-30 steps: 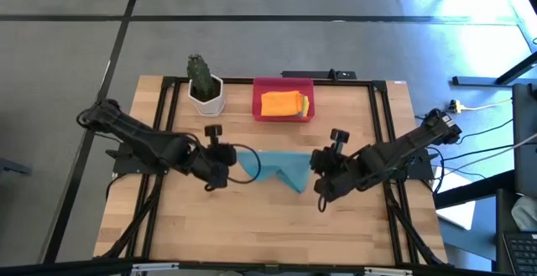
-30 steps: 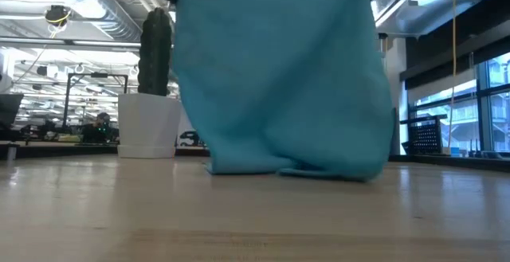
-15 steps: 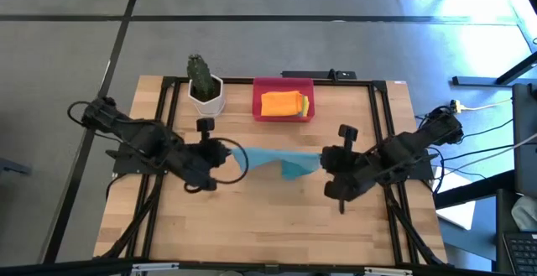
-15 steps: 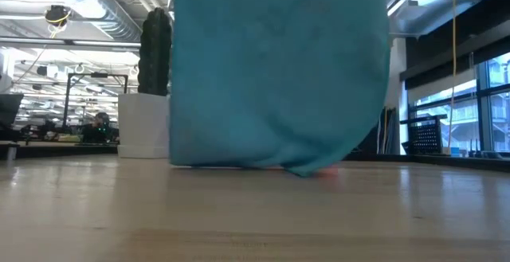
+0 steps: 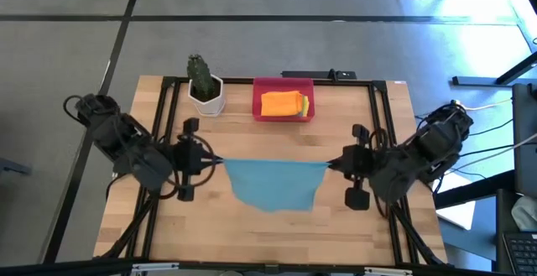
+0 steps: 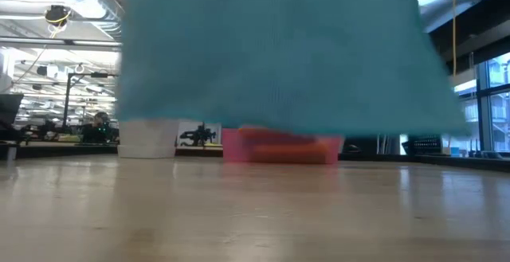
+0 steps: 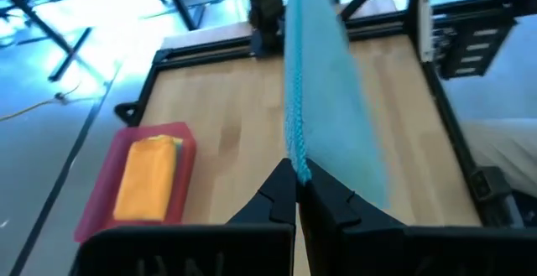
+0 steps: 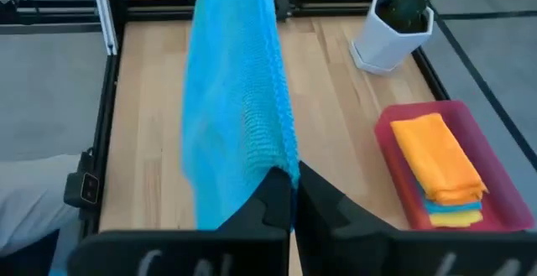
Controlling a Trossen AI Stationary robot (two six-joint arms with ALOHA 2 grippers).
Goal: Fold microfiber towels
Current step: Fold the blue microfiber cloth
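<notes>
A teal-blue towel hangs spread wide above the middle of the wooden worktop, its lower edge clear of the surface in the low view. The left gripper has its fingers pinched on the towel's left top corner, and the right gripper clamps the right top corner, pulling the top edge taut between them. Farther back, a red tray holds folded orange and yellow towels, beside a potted cactus.

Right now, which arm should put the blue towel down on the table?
Neither alone, probably both together. The left gripper and right gripper each pinch one top corner of the blue towel, stretched between them above the table.
</notes>
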